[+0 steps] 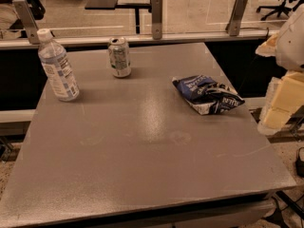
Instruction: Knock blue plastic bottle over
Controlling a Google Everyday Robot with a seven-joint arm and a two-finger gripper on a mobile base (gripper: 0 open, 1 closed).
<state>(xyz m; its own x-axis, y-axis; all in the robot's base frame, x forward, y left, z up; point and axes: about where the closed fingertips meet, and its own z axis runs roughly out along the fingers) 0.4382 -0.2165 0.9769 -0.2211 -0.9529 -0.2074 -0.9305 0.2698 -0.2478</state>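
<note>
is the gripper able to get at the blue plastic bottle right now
Probably yes, a long reach: the gripper is off the table's right edge, the blue plastic bottle stands rear left. The flat snack bag lies between, but bare table in front leaves a way.

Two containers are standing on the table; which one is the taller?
The plastic water bottle, white-capped, at far left; the metal can to its right is shorter. The tool is at the view's right edge.
</note>
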